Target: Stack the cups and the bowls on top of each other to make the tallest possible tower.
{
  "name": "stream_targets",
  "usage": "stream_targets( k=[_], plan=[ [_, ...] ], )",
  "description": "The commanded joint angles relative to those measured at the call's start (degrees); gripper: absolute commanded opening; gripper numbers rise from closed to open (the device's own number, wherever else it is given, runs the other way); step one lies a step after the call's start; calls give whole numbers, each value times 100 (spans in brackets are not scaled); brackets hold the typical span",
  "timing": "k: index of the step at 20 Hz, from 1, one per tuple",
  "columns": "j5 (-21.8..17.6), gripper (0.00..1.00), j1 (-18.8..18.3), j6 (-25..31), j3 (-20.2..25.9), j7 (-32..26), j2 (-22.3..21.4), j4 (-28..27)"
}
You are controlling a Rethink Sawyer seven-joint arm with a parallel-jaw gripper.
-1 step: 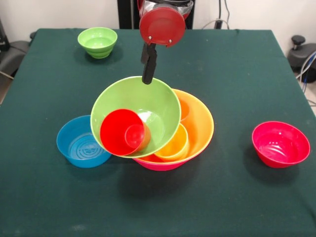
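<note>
Tower, glossy round bowls nested, tilted; gripper at green rim

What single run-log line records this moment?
gripper: on rim of large green bowl | bowl: tilted, red cup inside | tower: unfinished

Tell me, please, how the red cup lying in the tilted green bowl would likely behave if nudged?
The red cup lies on its side, so it would probably roll. The green bowl under it is glossy and tilted, so it may slide out towards the blue bowl. It looks like light plastic.
</note>
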Motion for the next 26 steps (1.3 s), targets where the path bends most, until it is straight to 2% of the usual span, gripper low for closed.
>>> stream_targets(
  k=[1,4,12,15,26],
  plan=[
    [-11,100,54,-110,624,944,176,583],
    [-23,100,78,-23,514,1119,256,540],
    [360,100,194,739,24,2675,598,250],
    [502,100,173,834,-13,2911,646,227],
    [600,100,17,1171,-30,3510,710,34]
  ],
)
